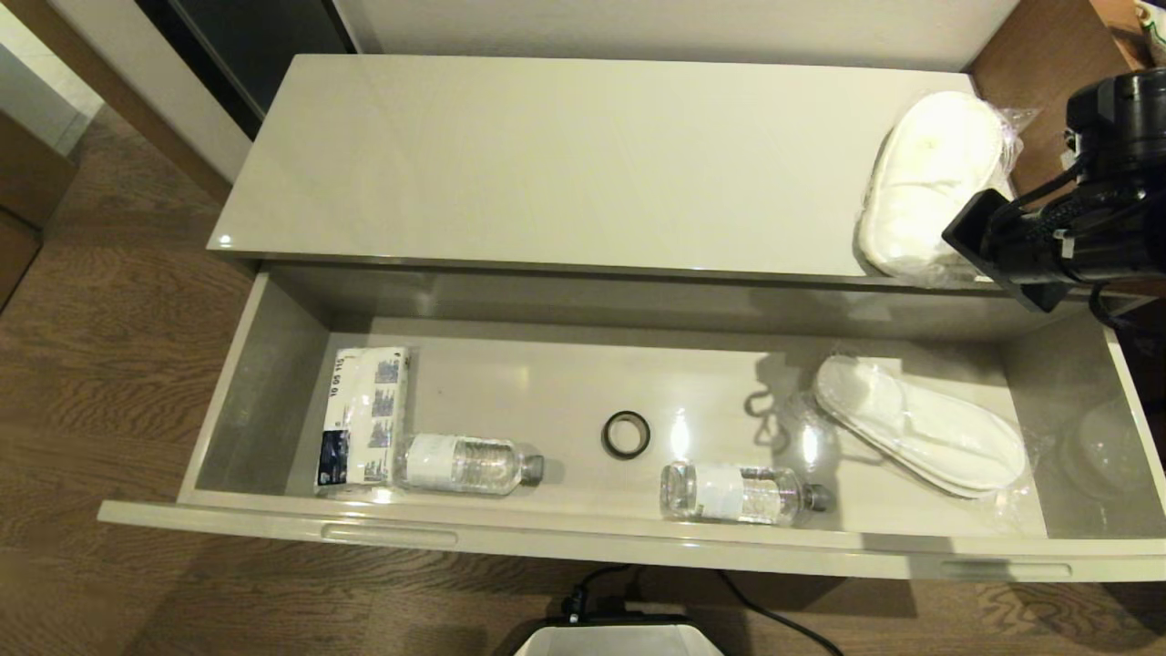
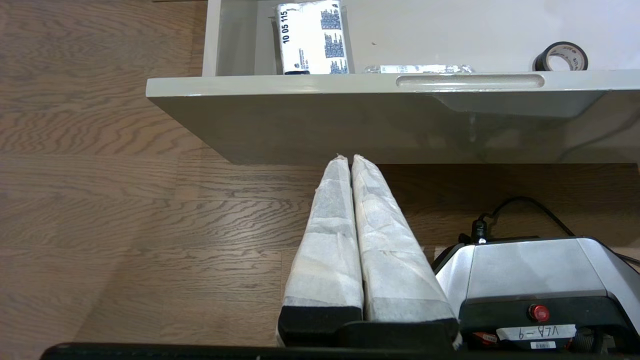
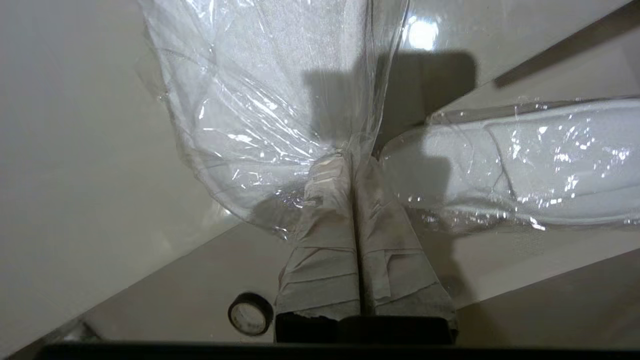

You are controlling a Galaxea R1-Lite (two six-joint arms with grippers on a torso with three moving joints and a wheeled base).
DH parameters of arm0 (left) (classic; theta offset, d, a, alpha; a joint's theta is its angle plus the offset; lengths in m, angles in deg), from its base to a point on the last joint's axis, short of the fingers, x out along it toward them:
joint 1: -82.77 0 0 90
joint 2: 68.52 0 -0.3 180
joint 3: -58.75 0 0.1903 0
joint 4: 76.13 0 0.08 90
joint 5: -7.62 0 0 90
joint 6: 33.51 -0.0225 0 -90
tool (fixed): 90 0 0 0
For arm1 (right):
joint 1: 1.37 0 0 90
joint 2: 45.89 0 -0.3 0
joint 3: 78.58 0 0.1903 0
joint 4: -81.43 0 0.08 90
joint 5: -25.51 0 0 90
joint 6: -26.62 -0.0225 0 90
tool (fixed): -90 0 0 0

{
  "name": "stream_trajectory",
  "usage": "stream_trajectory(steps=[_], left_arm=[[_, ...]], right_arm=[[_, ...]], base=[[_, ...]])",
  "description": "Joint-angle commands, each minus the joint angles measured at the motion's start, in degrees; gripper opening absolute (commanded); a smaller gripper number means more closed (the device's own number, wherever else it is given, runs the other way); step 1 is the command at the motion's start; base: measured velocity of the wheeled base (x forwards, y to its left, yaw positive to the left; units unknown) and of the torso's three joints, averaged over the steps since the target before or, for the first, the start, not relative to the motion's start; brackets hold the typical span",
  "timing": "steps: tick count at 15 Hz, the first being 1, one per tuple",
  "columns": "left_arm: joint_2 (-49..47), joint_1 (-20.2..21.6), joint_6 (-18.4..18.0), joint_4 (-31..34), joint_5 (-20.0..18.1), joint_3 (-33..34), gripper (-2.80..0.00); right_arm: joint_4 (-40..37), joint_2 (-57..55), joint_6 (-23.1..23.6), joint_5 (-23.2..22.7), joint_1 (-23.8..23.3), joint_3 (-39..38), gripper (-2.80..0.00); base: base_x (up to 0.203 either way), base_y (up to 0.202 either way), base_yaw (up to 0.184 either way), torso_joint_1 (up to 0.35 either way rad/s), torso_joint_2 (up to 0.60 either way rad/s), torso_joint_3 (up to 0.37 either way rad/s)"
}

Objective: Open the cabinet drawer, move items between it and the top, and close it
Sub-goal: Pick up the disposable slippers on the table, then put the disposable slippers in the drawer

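Head cam: high, looking steeply down at the open drawer (image 1: 583,538) and the top (image 1: 547,155), both full width. Left wrist cam: low over the floor, facing the drawer (image 2: 350,120) front near its left corner. Right wrist cam: very close, at the top's right end. Shared: black ring (image 1: 626,435) (image 2: 560,56) (image 3: 250,313) in all three; tissue pack (image 1: 364,415) (image 2: 312,37) in head and left wrist.

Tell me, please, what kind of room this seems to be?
Probably a hotel room. Wrapped disposable slippers lie on the cabinet top, and the open drawer holds another pair, small water bottles and a tissue pack. The floor is wood.
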Motion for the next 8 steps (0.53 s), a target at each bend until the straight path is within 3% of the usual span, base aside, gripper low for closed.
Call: stream_trajectory(steps=[1,3,8], left_arm=[[-0.1,0.1,0.0,0.0,0.0,0.0,-2.8],[-0.1,0.0,0.0,0.0,0.0,0.0,-2.8],[-0.1,0.0,0.0,0.0,0.0,0.0,-2.8]], right_arm=[[-3.8,3.2,-0.2,-4.2,0.1,0.0,-2.8],[-8.2,4.8,-0.3,-7.5,0.1,-1.2,-2.8],[-11.3,10.1,-0.1,-7.8,0.8,-7.9,-2.8]], base=[[0.0,0.0,0.0,0.0,0.0,0.0],[0.0,0.0,0.0,0.0,0.0,0.0],[0.0,0.0,0.0,0.0,0.0,0.0]])
